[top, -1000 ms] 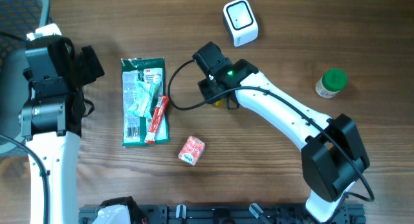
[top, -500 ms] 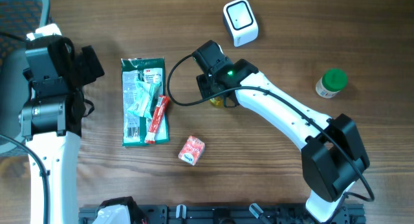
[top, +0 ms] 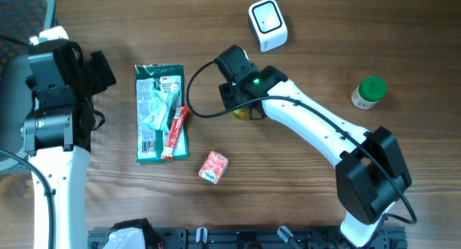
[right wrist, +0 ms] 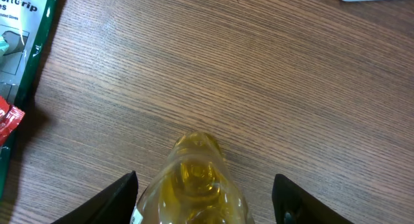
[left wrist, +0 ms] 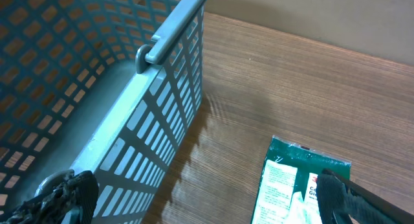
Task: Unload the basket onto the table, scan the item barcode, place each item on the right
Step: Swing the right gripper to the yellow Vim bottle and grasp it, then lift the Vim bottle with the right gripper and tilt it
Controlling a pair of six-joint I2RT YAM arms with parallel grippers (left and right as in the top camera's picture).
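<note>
The item between my right fingers is a small bottle of yellow liquid (right wrist: 194,185), standing on the wooden table. From overhead only a yellow sliver of the bottle (top: 243,114) shows under the wrist. My right gripper (right wrist: 206,180) straddles it, open, with a gap on each side. The white scanner (top: 267,24) stands at the back, beyond the right gripper. My left gripper (left wrist: 204,193) is open and empty at the far left, over the table between a basket and a green packet.
A green packet (top: 160,112) with a red tube (top: 174,132) on it lies left of centre. A small red box (top: 214,167) lies nearer the front. A green-capped jar (top: 369,91) stands at the right. A blue mesh basket (left wrist: 149,107) borders the left edge.
The right gripper has shifted very slightly over the yellow bottle. The left arm has not moved.
</note>
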